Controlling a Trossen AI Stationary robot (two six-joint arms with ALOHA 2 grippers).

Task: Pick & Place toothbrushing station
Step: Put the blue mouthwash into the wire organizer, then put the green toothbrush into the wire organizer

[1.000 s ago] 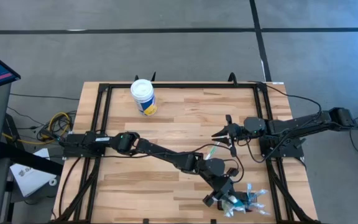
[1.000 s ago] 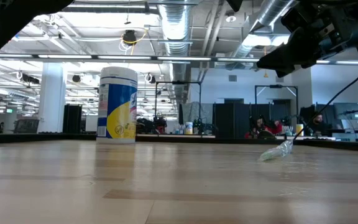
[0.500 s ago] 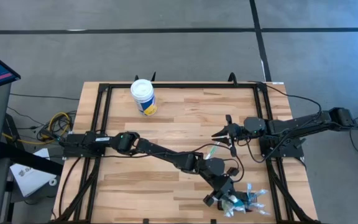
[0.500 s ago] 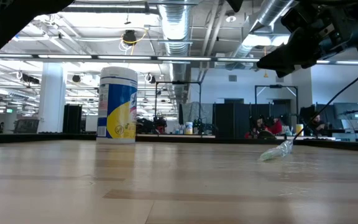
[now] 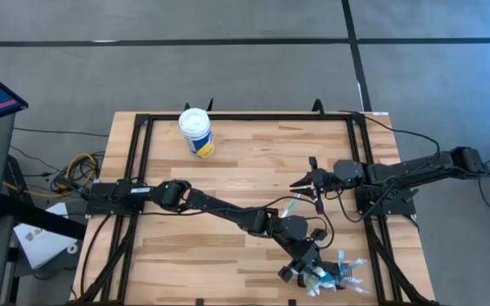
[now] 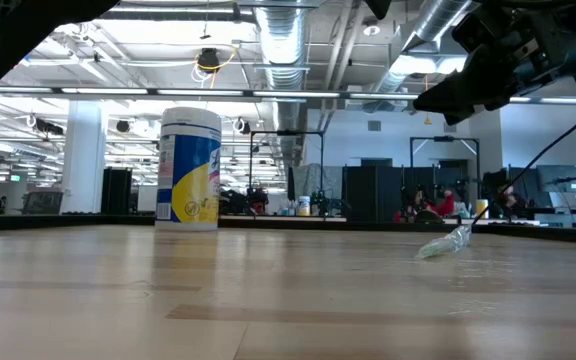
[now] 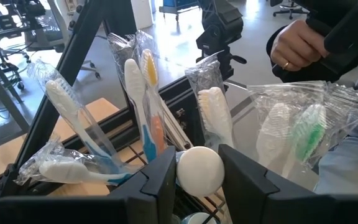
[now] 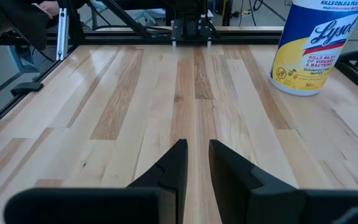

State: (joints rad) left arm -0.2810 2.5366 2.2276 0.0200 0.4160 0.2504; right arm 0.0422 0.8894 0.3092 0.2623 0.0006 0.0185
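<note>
The toothbrushing station (image 5: 333, 276) is at the table's near right corner, a dark holder with several plastic-wrapped toothbrushes (image 7: 146, 106) standing in it. Its ribbed black base (image 7: 211, 200) barely shows behind my fingers. My left gripper (image 5: 303, 273) is at the station's left side, part open around a white round knob (image 7: 199, 170). My right gripper (image 5: 301, 180) hovers over the table's right middle, shut and empty, with only a narrow slit between the fingers (image 8: 197, 163). One wrapped toothbrush (image 5: 288, 205) lies flat on the table below it, and also shows in the low view (image 6: 444, 243). My left gripper pinches the white round knob (image 7: 199, 170) between its two fingers, among the standing toothbrushes of the station. The knob sits at the fingers' free ends. Whether the station rests on the table or is lifted, I cannot tell.
A white-lidded yellow-and-blue wipes tub (image 5: 196, 132) stands at the far left of the table, also in the right wrist view (image 8: 314, 46). A black frame rail (image 5: 143, 153) runs around the tabletop. A person's hand (image 7: 297, 43) shows beyond the near right corner.
</note>
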